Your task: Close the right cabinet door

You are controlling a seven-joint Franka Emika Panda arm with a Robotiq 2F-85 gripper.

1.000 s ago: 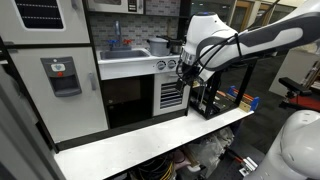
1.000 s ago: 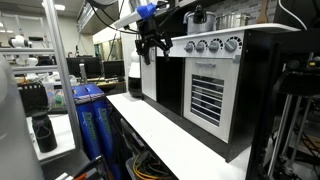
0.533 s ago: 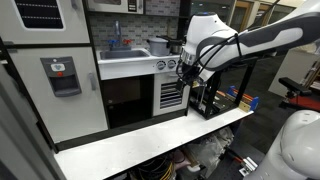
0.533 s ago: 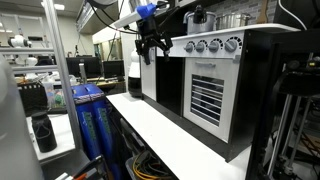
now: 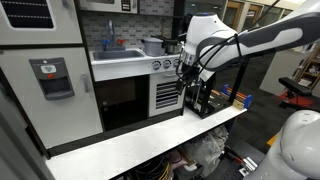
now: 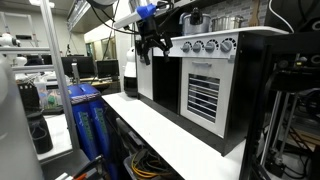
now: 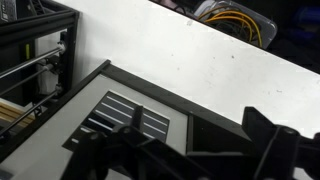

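The right cabinet door (image 5: 168, 95) is a small square white-framed door with horizontal slats, under the row of knobs on the toy kitchen. In both exterior views it looks flush with the kitchen front (image 6: 203, 98). In the wrist view the slatted door (image 7: 125, 118) lies just beyond my fingers. My gripper (image 5: 186, 72) hangs by the door's upper right corner at knob height. It also shows in front of the kitchen (image 6: 150, 45). Its dark fingers (image 7: 190, 152) are spread apart with nothing between them.
A dark open compartment (image 5: 120, 102) sits beside the slatted door, and a tall white fridge door with a grey dispenser (image 5: 45, 78) beyond it. The kitchen stands on a long white tabletop (image 5: 150, 140). A black frame rack (image 5: 205, 98) stands at the kitchen's end. Blue bins (image 6: 85, 125) stand on the floor.
The toy kitchen sits slightly further left in both exterior views than half a second ago. My gripper stays in about the same place and stays open.
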